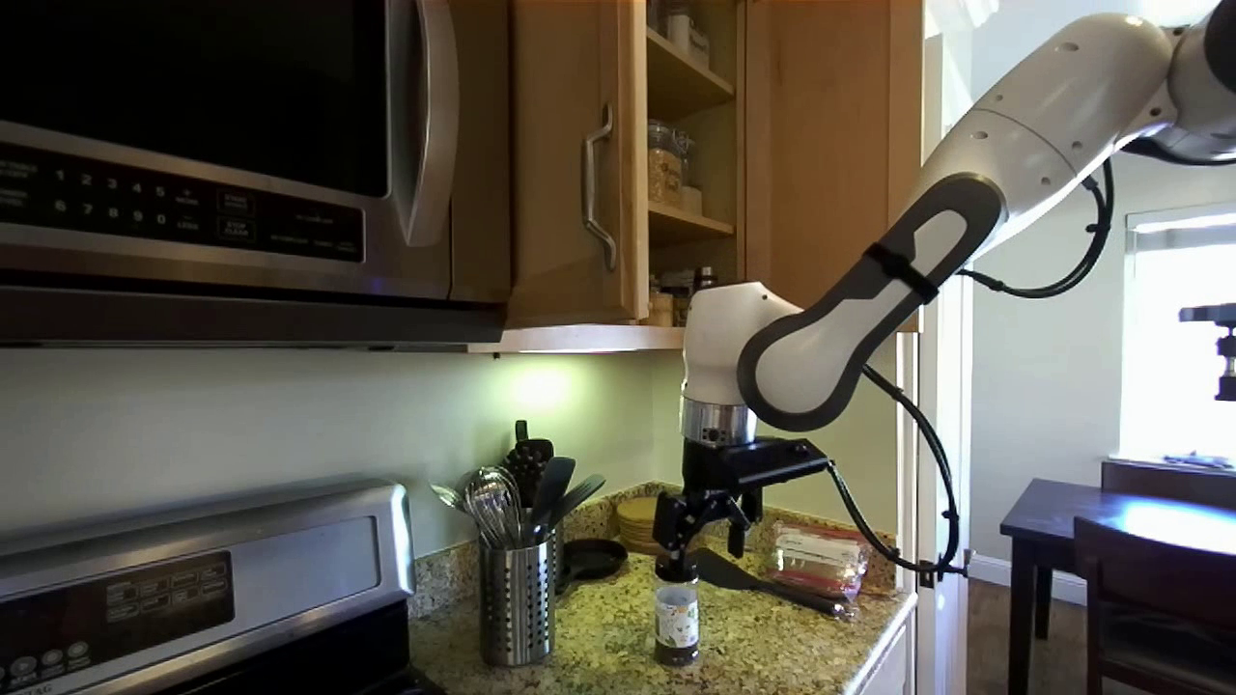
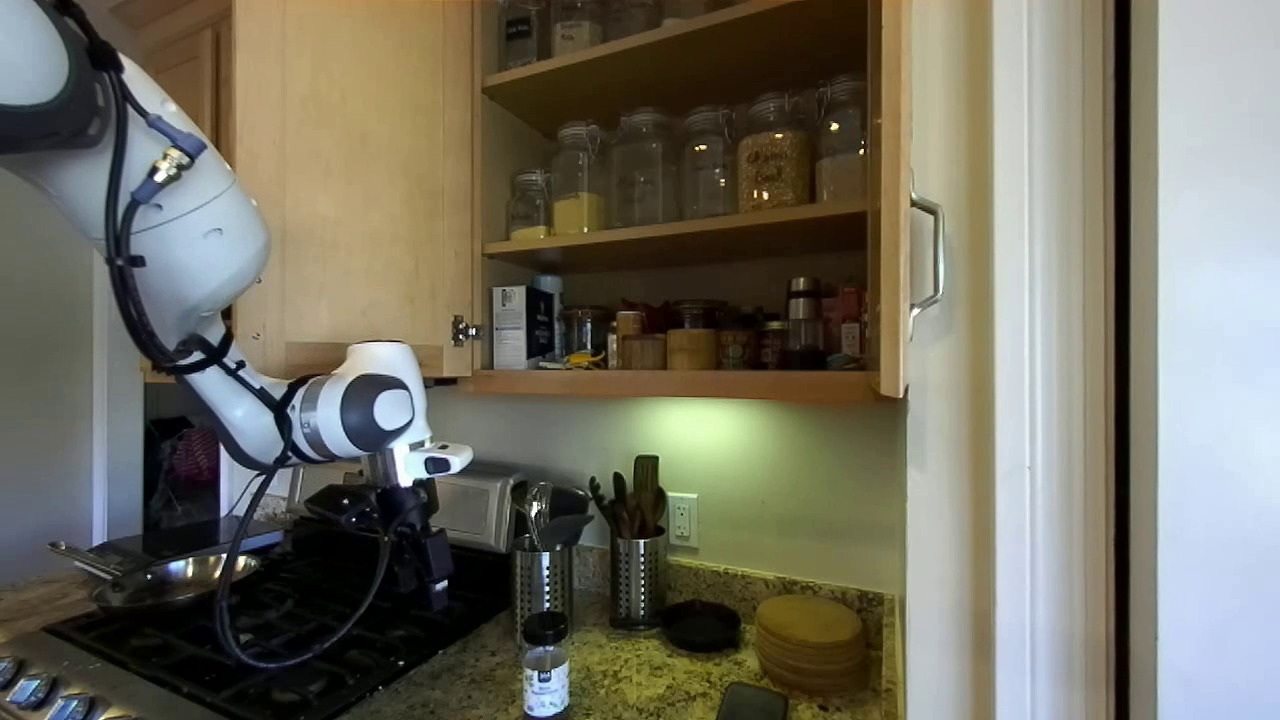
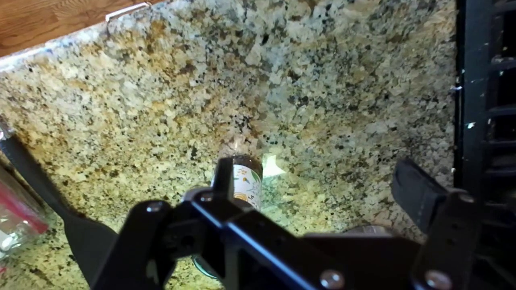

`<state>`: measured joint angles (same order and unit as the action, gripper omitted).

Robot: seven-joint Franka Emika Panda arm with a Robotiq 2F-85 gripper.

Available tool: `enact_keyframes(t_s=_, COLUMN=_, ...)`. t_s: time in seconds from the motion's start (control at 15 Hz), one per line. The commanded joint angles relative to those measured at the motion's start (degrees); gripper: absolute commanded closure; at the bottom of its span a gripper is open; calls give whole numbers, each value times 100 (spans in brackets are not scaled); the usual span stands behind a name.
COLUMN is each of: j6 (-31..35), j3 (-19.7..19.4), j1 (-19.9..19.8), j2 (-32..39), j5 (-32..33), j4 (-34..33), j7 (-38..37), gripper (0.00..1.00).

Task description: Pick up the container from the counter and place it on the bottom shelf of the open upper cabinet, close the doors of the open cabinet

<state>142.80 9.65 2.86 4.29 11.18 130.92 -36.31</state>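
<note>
Claw [image 3: 316,183] agape, container [image 1: 676,618] on counter [image 3: 342,88]

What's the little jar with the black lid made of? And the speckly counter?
The small, slim, clear, black-capped jar: smooth glass or plastic, as its side looks see-through; I can't tell which.
The flat, speckled tan-and-brown counter: likely polished granite, with mixed grains and shiny reflections.
</note>
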Motion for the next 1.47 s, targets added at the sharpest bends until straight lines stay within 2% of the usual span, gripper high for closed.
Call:
enact_keyframes(t_s=0.0, j6=354, j3=-321, j1=184, j2=113, j5=401, j4=69, j7=-196, gripper=0)
enact_keyframes(t_s=0.13, j6=156, j3=-345, j1=218, j2=131, j5=177, j4=-2, j7=-14, gripper=0)
enact_keyframes(t_s=0.6, j6=157, j3=-411, j1=238, j2=178, j5=178, j4=-3, j7=-16, gripper=0)
enact_keyframes(t_s=0.87, j6=647, j3=-655, j1=152, j2=260, j5=525, j4=126, j7=-125, gripper=0)
enact_keyframes(t_s=1.07, j6=1249, j3=-908, j1=134, j2=443, j5=736, j4=216, j7=-203, gripper=0)
enact_keyframes(t_s=1.4, j6=1729, j3=-1122, j1=229, j2=1008, j5=413, j4=191, j7=82, gripper=0)
